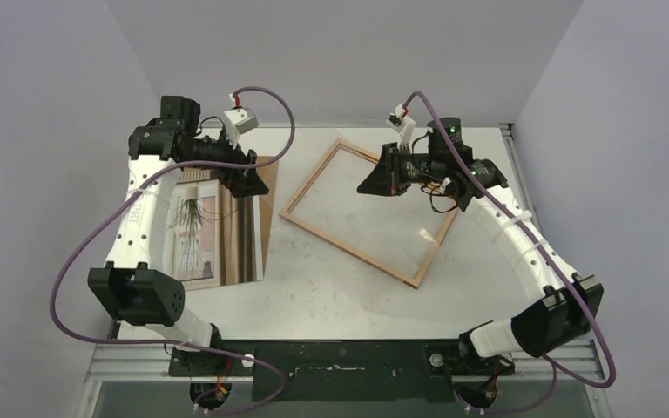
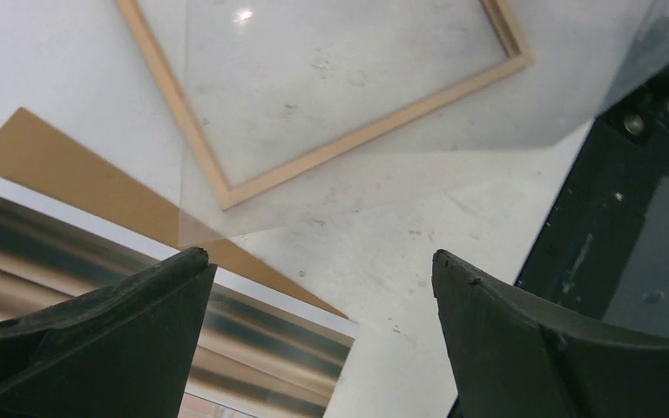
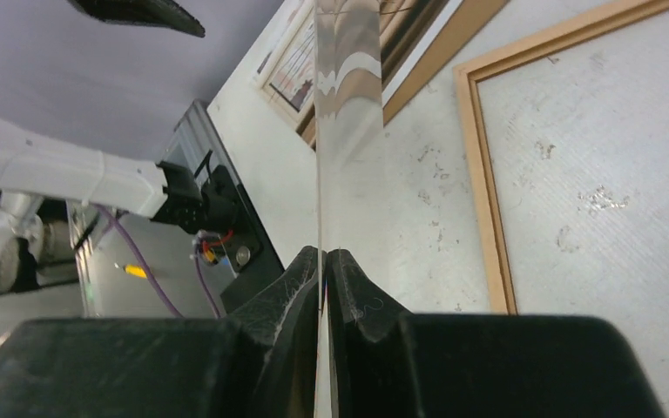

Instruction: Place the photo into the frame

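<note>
two arms share the job here, and the risk sits mostly with the right one; the right fingers (image 3: 357, 296) are clenched on the edge of a clear pane (image 3: 348, 131), which shows edge-on in the wrist view and hangs tilted over the table (image 1: 331, 296) between the two arms; a pinch on one thin edge of so wide a sheet looks weak, so the pane could pivot or slip, and a drop would land it on the frame (image 1: 309, 187) or on the photo (image 1: 193, 228); the pane's lower corner seems to hang near the backing sheet (image 2: 61, 165), so a careless swing might scrape the print; the left fingers (image 2: 139, 305) are spread wide and released, grasping nothing, poised above the far end of the photo; the photo lies face up on the brown backing sheet at the left of the table, just beside the frame and not yet in it; thin paper lying flat offers little to pinch, so a grab could crease it or lift the backing sheet with it; the left arm would also have to carry the print past the raised pane, and the two could collide; as for what the frame holds, its wooden border lies flat and only bare table shows inside it, so it looks empty.
</note>
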